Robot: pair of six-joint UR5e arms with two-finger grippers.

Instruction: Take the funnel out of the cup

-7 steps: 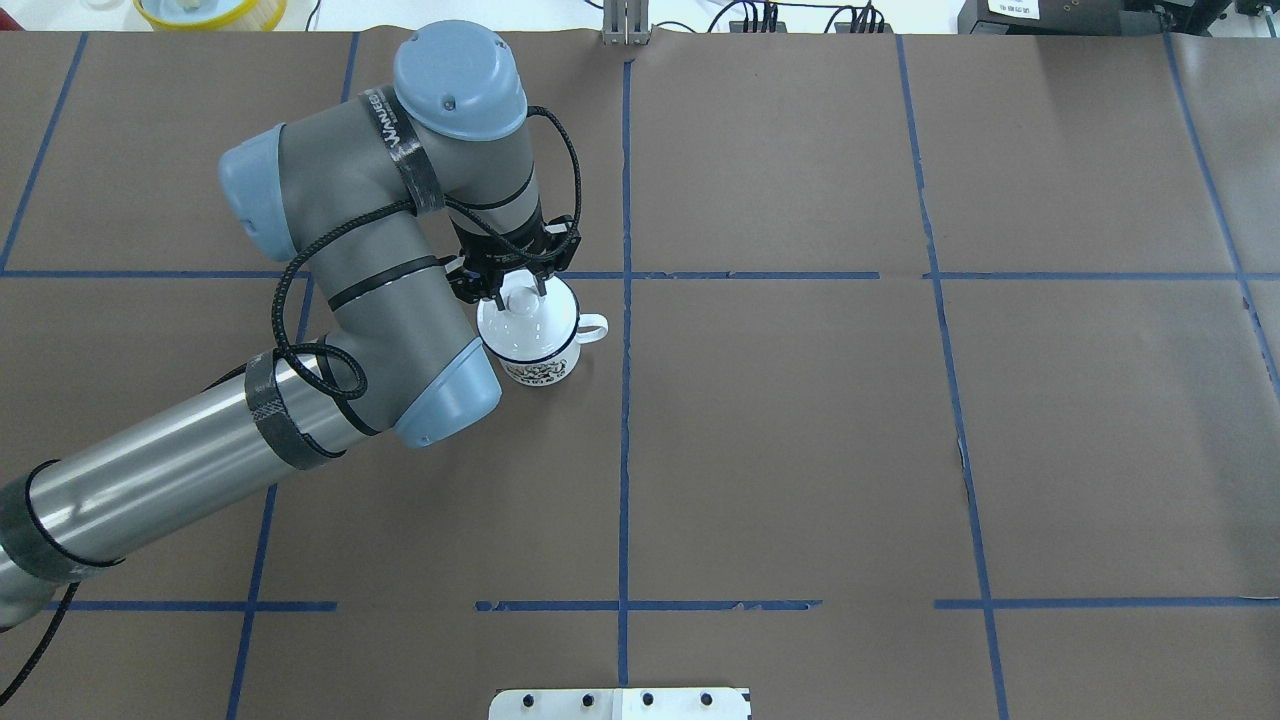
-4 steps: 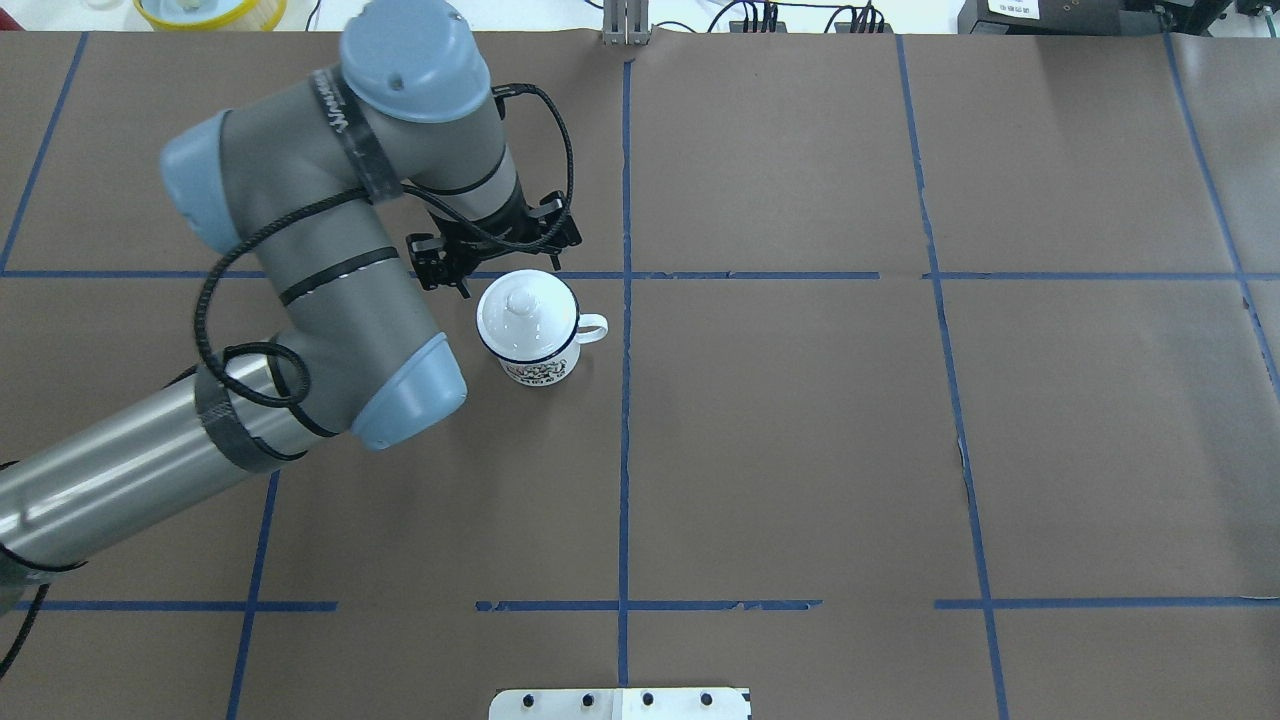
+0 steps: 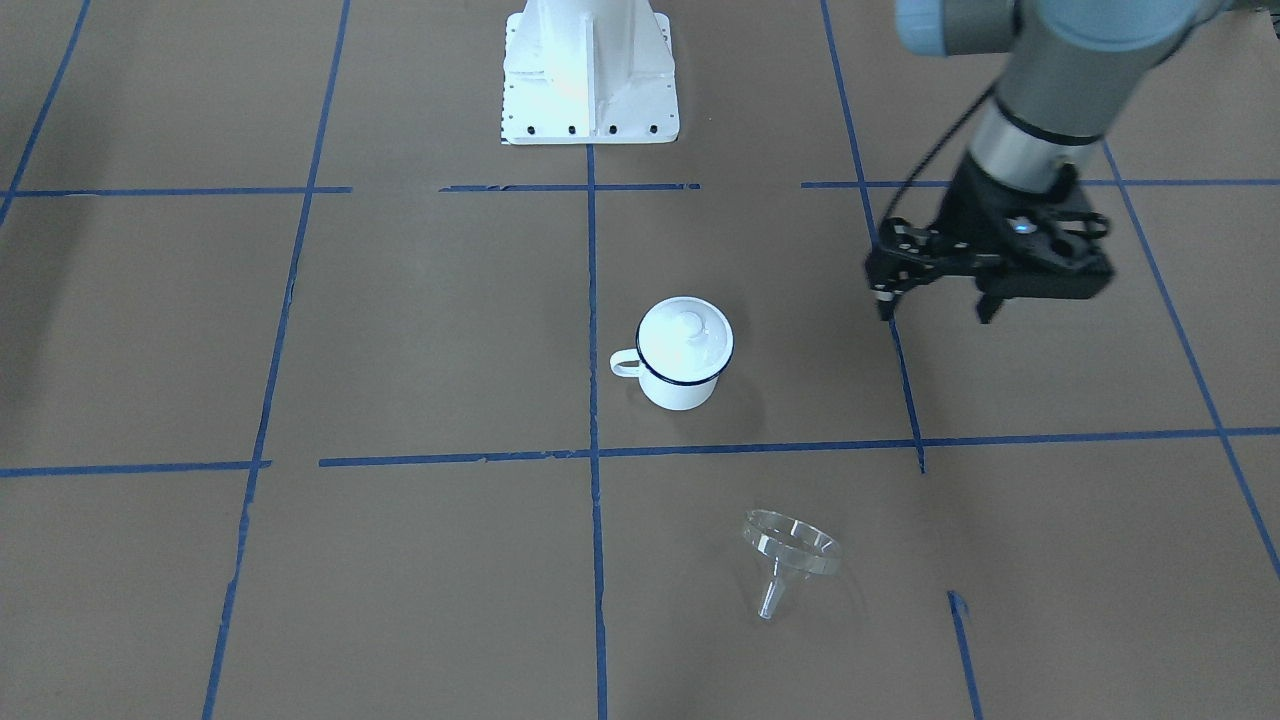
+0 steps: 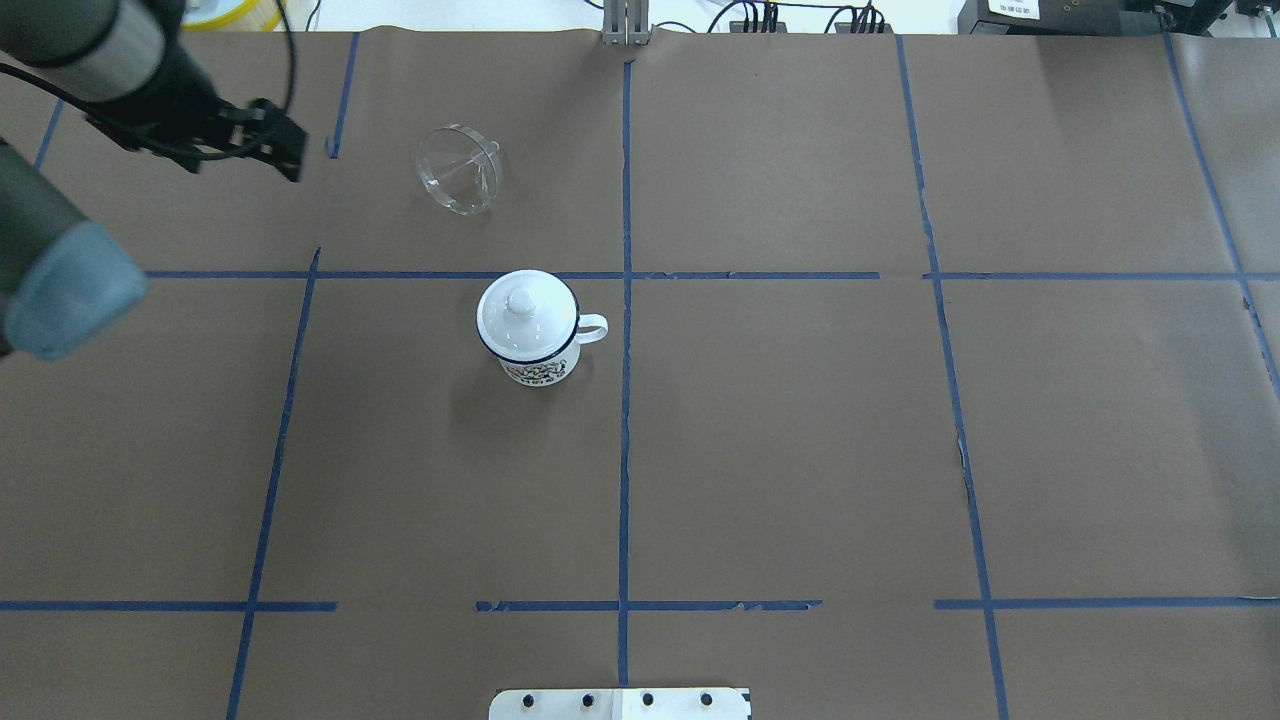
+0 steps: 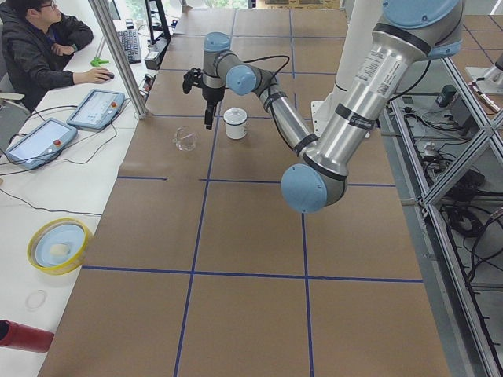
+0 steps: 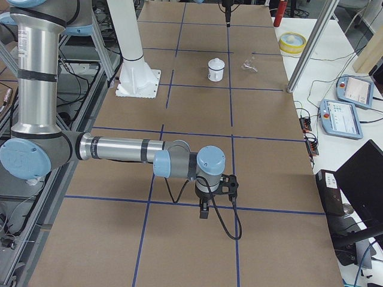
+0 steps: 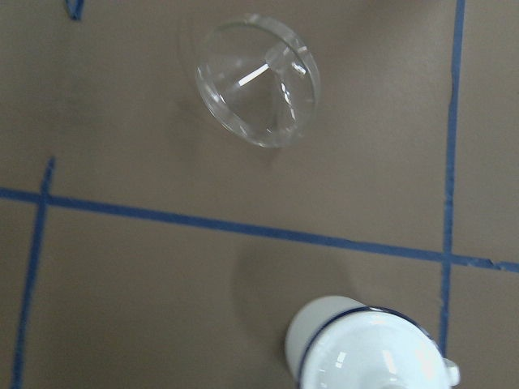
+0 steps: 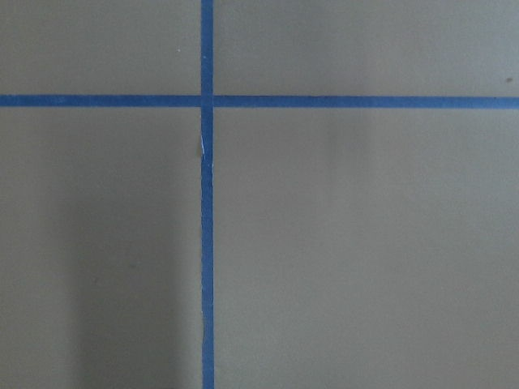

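The clear funnel [image 4: 458,170] lies on its side on the brown paper, apart from the cup; it also shows in the front view [image 3: 790,555] and the left wrist view [image 7: 259,81]. The white cup [image 4: 530,345] with a dark blue rim stands upright, handle to the view's right, with a round white knobbed lid [image 4: 522,305] on it. My left gripper [image 3: 935,308] is open and empty, raised above the table, well to the left of the funnel in the overhead view [image 4: 242,166]. My right gripper [image 6: 203,210] hangs low over bare paper far from both; it is open.
The robot's white base plate [image 3: 590,80] is at the near table edge. A yellow-rimmed bowl [image 5: 56,245], tablets [image 5: 98,107] and a seated operator [image 5: 35,43] are on the side table beyond the far edge. A red cylinder [image 5: 20,335] lies there too.
My left gripper was at the lid on the cup, then lifted off and swung far to the left and back. The funnel, hidden under the arm before, now shows.
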